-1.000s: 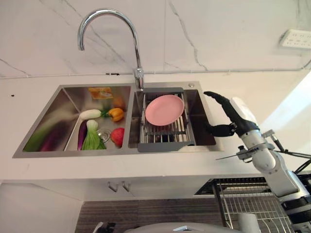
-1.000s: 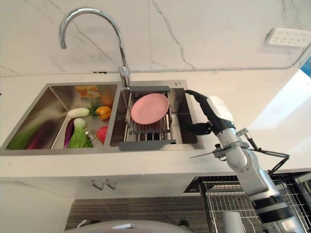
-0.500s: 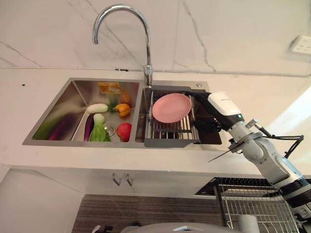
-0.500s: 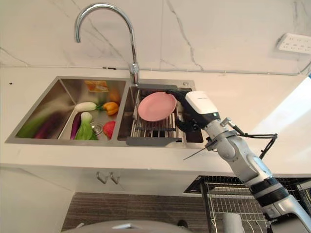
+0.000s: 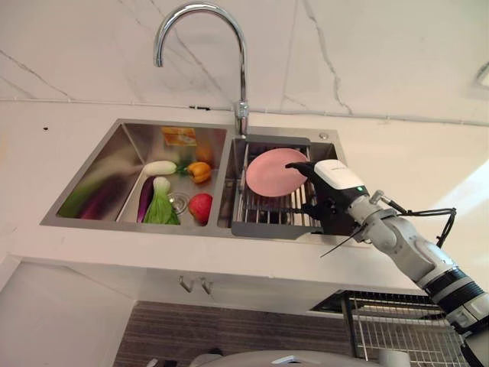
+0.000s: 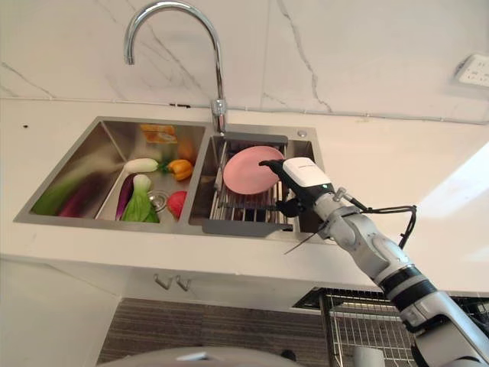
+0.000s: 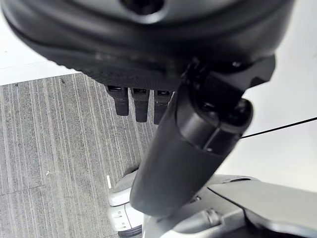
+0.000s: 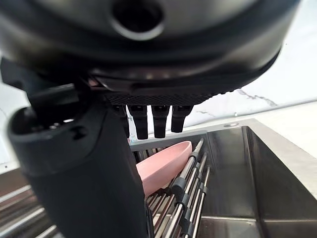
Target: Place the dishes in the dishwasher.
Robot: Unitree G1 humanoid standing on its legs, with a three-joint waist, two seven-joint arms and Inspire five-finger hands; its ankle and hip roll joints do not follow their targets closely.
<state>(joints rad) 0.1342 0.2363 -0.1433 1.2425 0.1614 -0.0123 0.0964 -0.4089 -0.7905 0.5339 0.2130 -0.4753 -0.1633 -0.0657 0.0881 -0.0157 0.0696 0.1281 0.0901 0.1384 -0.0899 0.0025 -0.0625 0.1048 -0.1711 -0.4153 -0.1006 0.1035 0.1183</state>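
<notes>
Your right hand point(image 5: 332, 200) hovers at the right edge of the pink plate point(image 5: 273, 173), fingers straight and spread, holding nothing. The plate lies tilted on the wire drying rack point(image 5: 263, 212) in the sink's right basin point(image 6: 309, 157), just to the hand's left and slightly toward the wall. Your left hand point(image 7: 141, 101) hangs relaxed above the floor, so the right is far nearer. No legible writing.

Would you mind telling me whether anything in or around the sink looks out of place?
Yes: the vegetables lie loose in the left basin, an odd spot during dishwashing. The pink plate sits tilted on the drain rack.
</notes>
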